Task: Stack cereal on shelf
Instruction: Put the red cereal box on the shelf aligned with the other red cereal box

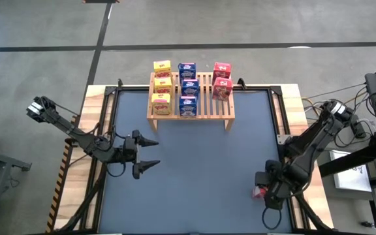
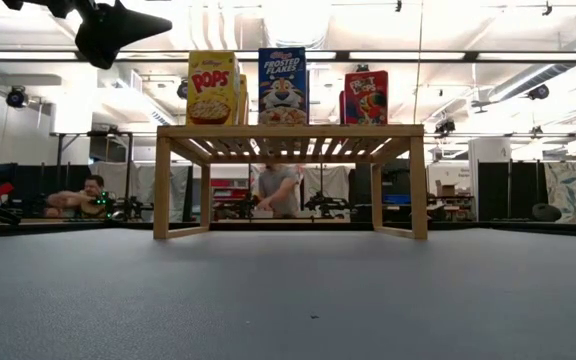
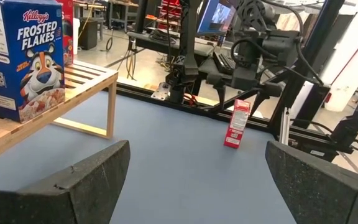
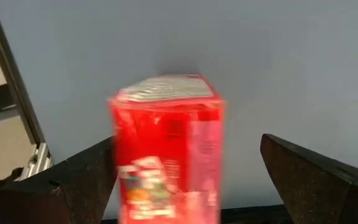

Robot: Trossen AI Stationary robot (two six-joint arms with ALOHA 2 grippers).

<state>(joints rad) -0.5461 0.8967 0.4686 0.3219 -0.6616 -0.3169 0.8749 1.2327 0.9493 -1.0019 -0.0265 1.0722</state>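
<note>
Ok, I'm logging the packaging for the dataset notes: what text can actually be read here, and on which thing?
"POPS": yellow box on the shelf.
"Kellogg's FROSTED FLAKES": blue box on the shelf.
Red box on the shelf: print too small to read.
Red box on the table, between the right hand's fingers: blurred, unreadable.
</note>
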